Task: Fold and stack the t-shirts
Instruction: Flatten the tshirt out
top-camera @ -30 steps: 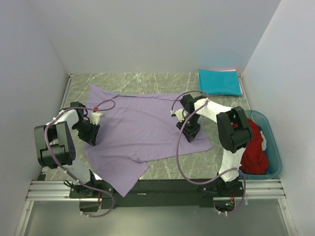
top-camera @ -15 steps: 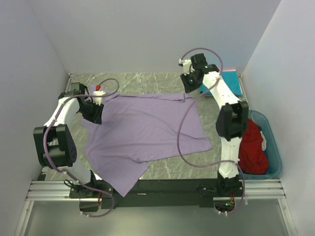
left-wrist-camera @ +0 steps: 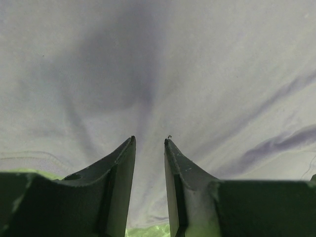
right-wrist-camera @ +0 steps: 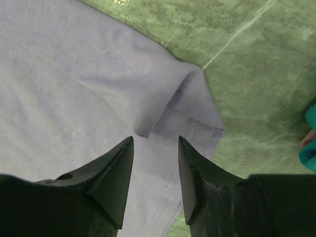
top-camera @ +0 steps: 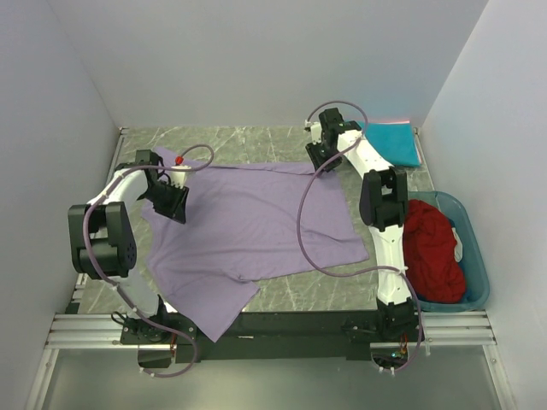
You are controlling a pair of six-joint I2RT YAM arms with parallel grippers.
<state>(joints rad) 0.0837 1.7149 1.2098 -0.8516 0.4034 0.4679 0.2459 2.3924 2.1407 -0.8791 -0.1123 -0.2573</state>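
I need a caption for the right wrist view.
Right gripper, jaws apart, above the folded corner of the lavender t-shirt.

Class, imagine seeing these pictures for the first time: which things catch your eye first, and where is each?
A big lavender t-shirt sprawls across the middle of the green marble table, with the left gripper over its left side and right gripper at its far right corner. A folded teal t-shirt lies far right, and a dark red t-shirt fills the bin.

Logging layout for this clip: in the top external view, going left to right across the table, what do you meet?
left gripper → lavender t-shirt → right gripper → folded teal t-shirt → dark red t-shirt, heaped in the teal bin.
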